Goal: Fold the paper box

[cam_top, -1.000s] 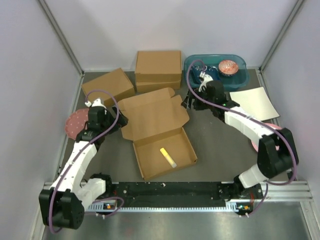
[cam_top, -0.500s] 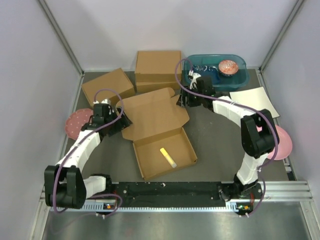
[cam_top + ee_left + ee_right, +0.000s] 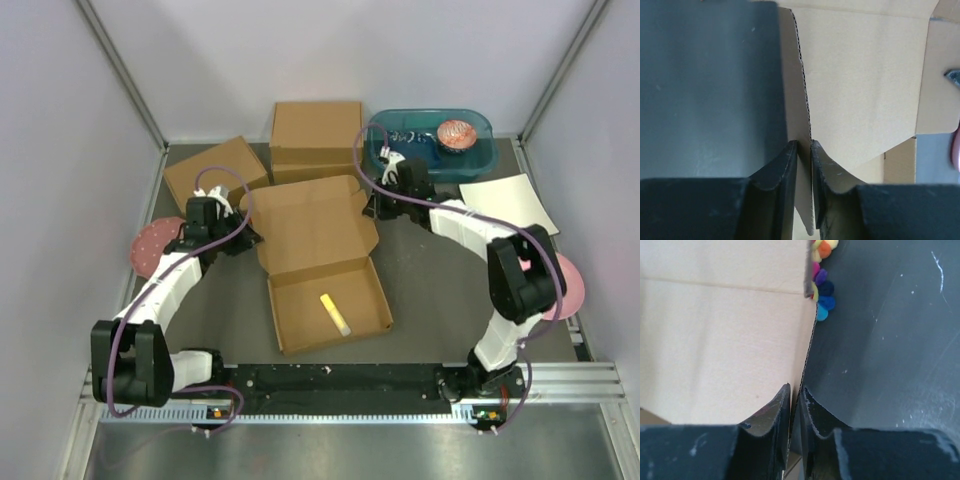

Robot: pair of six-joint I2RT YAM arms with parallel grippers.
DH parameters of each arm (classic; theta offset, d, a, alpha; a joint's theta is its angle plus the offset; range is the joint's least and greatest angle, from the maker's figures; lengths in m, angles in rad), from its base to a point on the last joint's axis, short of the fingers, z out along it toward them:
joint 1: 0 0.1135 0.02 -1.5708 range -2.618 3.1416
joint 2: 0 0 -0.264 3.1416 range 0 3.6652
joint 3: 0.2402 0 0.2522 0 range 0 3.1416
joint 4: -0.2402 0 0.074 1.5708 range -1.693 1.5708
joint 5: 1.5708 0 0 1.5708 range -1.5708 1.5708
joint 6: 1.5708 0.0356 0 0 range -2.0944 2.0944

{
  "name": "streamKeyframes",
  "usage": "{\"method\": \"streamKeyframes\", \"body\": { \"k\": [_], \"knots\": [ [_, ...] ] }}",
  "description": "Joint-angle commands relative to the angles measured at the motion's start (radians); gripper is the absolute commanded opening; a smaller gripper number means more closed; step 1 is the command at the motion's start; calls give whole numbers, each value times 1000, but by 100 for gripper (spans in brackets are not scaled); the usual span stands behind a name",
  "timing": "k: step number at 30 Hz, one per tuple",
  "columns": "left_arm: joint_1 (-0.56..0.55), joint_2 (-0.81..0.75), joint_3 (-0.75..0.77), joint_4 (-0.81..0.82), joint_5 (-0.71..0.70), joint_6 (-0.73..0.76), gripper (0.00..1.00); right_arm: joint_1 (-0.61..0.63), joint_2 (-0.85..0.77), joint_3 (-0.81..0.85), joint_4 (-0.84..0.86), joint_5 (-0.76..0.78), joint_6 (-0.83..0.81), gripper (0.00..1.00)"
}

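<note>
Tabletop (image 3: 430,290), paper box (image 3: 315,235) pinched between both jaws

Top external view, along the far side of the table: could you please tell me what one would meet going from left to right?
Angled brown box → taller squarish brown box → teal tub → white paper sheet.
</note>
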Motion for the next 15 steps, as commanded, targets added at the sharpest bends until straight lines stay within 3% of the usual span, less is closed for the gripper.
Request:
{"method": "streamKeyframes", "body": {
  "k": [1,6,15],
  "knots": [
    [-6,3,33,181,116,-10,19,-9,-165,-93,113,12,3,11],
    [-70,-14,17,374,114,-13,16,4,-364,-290,212,145,-5,5],
    [-221,55,-30,710,-67,71,17,65,-614,-544,316,411,-118,4]
  ]
}}
